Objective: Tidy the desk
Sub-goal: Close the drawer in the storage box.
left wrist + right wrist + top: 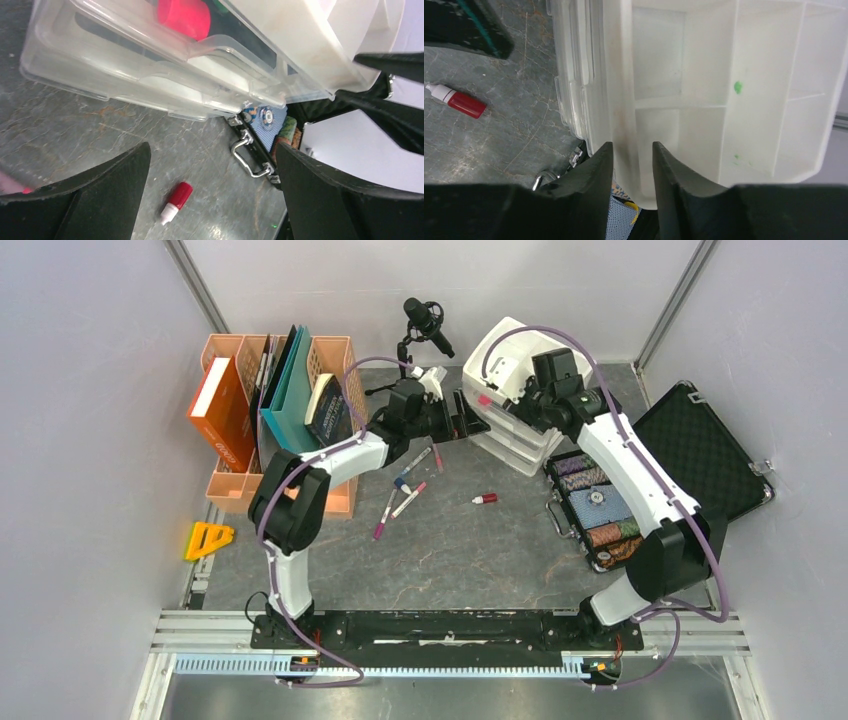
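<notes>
Desk (450, 550) lies flat, filling the walled bay. Long axis runs left-right in the top view, from orange file rack (240, 420) to black case (700, 455). Left gripper (212, 150) gapes wide and holds nothing, just beside the clear drawer unit (125, 75). Right gripper (631, 147) is part-closed, its fingers astride the white tray's (684, 75) wall; whether it pinches, can't tell. White-capped red bottle (485, 499) lies on its side mid-desk.

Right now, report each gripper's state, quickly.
Left gripper: open, holding nothing.
Right gripper: fingers either side of the white tray's wall; clamped or not cannot be told.
</notes>
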Controlling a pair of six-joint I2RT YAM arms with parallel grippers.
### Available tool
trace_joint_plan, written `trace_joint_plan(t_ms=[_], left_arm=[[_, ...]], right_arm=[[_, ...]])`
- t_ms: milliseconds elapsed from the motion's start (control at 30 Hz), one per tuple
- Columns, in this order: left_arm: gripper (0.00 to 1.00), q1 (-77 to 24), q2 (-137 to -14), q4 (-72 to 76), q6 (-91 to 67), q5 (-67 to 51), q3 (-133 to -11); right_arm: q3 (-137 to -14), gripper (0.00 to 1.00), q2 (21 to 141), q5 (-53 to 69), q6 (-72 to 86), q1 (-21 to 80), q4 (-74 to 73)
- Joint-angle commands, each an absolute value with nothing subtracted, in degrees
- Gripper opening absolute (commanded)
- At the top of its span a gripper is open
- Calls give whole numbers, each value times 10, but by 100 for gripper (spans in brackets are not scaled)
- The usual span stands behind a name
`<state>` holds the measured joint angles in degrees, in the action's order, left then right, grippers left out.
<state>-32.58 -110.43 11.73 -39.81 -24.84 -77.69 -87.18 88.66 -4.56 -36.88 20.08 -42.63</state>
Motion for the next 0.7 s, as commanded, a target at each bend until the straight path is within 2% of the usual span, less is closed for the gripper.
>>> trace_joint_plan(t_ms=[0, 233, 433, 533, 667], left_arm=[[100, -323, -1145, 202, -491, -277, -809], [96, -323, -1200, 302, -545, -292, -810], [96, -322, -1247, 482, -610, -314, -781], [95, -322, -1259, 499, -613, -319, -777], [95, -322, -1265, 538, -619, -318, -761]], right_arm=[[-889, 37, 902, -21, -355, 195, -425], [-887, 22, 897, -2, -341, 194, -429], [-894, 9, 894, 22, -327, 193, -442], [-906, 1, 900, 29, -321, 192, -452], [-935, 0, 913, 40, -316, 186, -468]])
